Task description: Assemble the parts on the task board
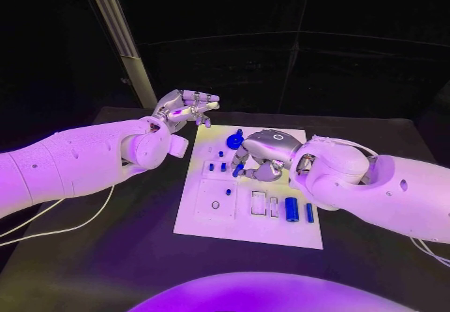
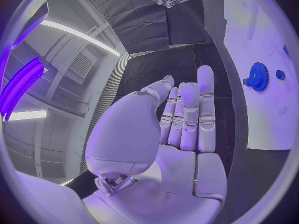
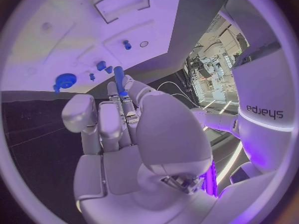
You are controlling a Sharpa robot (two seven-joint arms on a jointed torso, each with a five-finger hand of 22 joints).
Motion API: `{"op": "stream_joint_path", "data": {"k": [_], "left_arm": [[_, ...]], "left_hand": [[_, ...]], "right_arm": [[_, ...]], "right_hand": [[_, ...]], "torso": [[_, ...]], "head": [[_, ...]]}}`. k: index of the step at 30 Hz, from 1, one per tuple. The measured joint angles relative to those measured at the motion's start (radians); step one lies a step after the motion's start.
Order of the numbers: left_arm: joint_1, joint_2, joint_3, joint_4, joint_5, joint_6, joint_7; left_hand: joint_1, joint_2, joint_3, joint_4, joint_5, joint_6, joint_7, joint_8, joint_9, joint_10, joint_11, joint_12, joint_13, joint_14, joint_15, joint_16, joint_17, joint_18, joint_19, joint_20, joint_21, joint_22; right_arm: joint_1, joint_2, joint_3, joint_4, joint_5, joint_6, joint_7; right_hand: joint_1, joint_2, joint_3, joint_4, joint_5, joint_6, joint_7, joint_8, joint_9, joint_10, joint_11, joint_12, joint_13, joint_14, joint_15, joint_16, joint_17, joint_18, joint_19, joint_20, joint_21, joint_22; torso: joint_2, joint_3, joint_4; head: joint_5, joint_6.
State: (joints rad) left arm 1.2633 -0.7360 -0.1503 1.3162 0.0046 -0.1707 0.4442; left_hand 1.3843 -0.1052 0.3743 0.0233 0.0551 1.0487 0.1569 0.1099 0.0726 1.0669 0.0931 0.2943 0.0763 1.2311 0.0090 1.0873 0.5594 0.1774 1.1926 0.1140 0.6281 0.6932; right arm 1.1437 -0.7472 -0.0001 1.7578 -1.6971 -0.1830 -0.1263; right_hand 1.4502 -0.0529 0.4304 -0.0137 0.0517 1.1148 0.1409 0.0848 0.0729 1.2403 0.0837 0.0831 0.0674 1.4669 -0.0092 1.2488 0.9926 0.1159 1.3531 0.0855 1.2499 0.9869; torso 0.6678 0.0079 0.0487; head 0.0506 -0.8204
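The task board [image 1: 246,224] lies in the middle of the black table [image 1: 112,260], and the assembly looks only partly done. A blue gear [image 1: 235,140] sits at the board's far end, with small blue parts [image 1: 216,167] standing in their seats just beside it. Nearer the robot, 2 blue cylinders [image 1: 292,208] lie loose on the board beside empty rectangular slots [image 1: 260,203], and a round hole [image 1: 216,205] nearby is also unfilled, so several pieces seem left to place.

The right hand [image 1: 261,156] hovers over the board's middle with its fingers closed around a blue peg [image 3: 118,79]; the right wrist view shows the peg pinched between the fingers and pointing toward the board. It is judged to be carrying this part to a seat.

The left hand [image 1: 188,106] is raised off the far left corner of the board, holding nothing, its fingers side by side and loosely curled rather than gripping.
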Motion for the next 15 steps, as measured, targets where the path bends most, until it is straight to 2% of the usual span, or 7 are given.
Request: {"op": "stream_joint_path", "data": {"k": [3, 8, 15], "left_arm": [[0.0, 0.002, 0.0, 0.0, 0.0, 0.0, 0.0], [0.0, 0.005, 0.0, -0.001, 0.0, 0.0, 0.0], [0.0, 0.009, 0.0, -0.001, 0.0, 0.0, 0.0]], "left_hand": [[0.0, 0.0, 0.0, 0.0, 0.0, 0.0, 0.0, 0.0, 0.0, 0.0, 0.0, 0.0, 0.0, 0.0, 0.0, 0.0, 0.0, 0.0, 0.0, 0.0, 0.0, 0.0], [0.0, 0.0, 0.0, 0.0, 0.0, 0.0, 0.0, 0.0, 0.0, 0.0, 0.0, 0.0, 0.0, 0.0, 0.0, 0.0, 0.0, 0.0, 0.0, 0.0, 0.0, 0.0], [0.0, 0.0, 0.0, 0.0, 0.0, 0.0, 0.0, 0.0, 0.0, 0.0, 0.0, 0.0, 0.0, 0.0, 0.0, 0.0, 0.0, 0.0, 0.0, 0.0, 0.0, 0.0]], "right_arm": [[-0.01, 0.034, -0.004, -0.012, 0.0, 0.0, 0.008], [-0.034, 0.078, -0.024, -0.033, -0.004, 0.005, 0.024], [-0.059, 0.117, -0.032, -0.061, -0.014, 0.024, 0.044]], "right_hand": [[0.0, 0.0, 0.004, 0.001, 0.002, 0.0, 0.0, -0.001, -0.001, 0.0, 0.0, 0.0, 0.0, 0.0, 0.0, 0.0, -0.001, 0.0, 0.0, 0.0, 0.0, -0.001], [0.0, 0.0, 0.014, -0.005, 0.004, 0.0, 0.0, -0.001, -0.001, 0.0, 0.0, -0.006, -0.002, 0.0, 0.0, 0.0, -0.003, 0.0, 0.0, 0.0, 0.0, -0.002], [-0.003, -0.003, 0.018, -0.007, 0.004, 0.0, 0.0, -0.005, -0.001, 0.0, 0.0, -0.006, -0.002, 0.0, 0.0, 0.0, -0.003, 0.0, 0.0, 0.0, 0.0, -0.002]], "torso": [[0.0, -0.0011, 0.0016], [0.0, -0.0015, 0.0017], [0.0, -0.0011, 0.0018]], "head": [[0.007, -0.004], [0.026, -0.01], [0.042, -0.02]]}}
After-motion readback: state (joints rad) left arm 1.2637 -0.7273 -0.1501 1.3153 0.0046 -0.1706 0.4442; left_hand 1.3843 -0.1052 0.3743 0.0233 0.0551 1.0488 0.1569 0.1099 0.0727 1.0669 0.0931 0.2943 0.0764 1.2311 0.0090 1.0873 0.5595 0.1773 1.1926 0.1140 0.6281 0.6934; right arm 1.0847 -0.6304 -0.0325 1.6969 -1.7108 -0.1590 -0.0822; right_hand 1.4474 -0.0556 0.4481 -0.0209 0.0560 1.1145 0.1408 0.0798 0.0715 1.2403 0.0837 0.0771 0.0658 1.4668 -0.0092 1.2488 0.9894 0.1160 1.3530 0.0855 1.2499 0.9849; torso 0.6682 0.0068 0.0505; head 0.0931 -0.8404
